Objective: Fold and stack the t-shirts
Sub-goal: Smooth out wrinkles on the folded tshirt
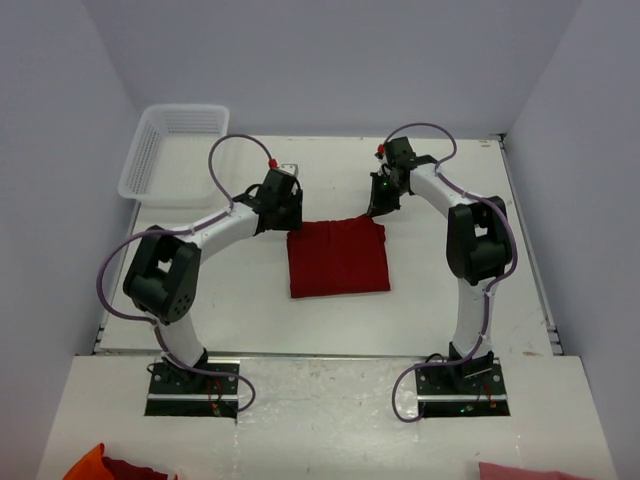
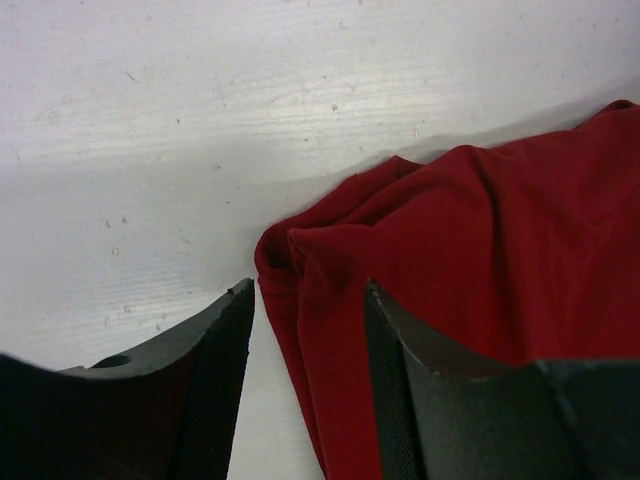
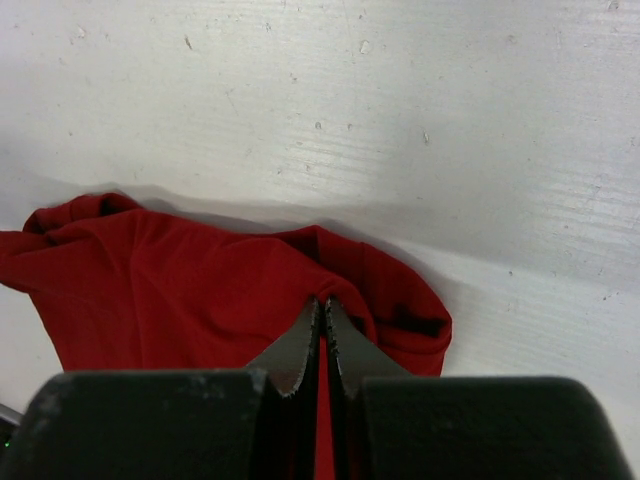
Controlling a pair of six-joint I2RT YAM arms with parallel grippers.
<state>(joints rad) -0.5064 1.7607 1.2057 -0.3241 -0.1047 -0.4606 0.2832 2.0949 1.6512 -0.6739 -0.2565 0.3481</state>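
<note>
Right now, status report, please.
Left claw open, straddling dark red t-shirt, far-left corner. Right claw shut on far-right corner. White mesh basket off left.

White plastic mesh basket (image 1: 172,150) blocks the upper left. Left gripper (image 1: 289,226) and right gripper (image 1: 377,214) crowd the top corners of the dark red cloth t-shirt (image 1: 338,258); white tabletop (image 1: 240,300) below stands open.

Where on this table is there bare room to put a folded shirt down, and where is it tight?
Bare table: the near strip between the t-shirt and the arm bases, and the far strip right of the basket. Crowded: the shirt's far edge, where the left gripper straddles one corner and the right gripper pinches the other.
</note>
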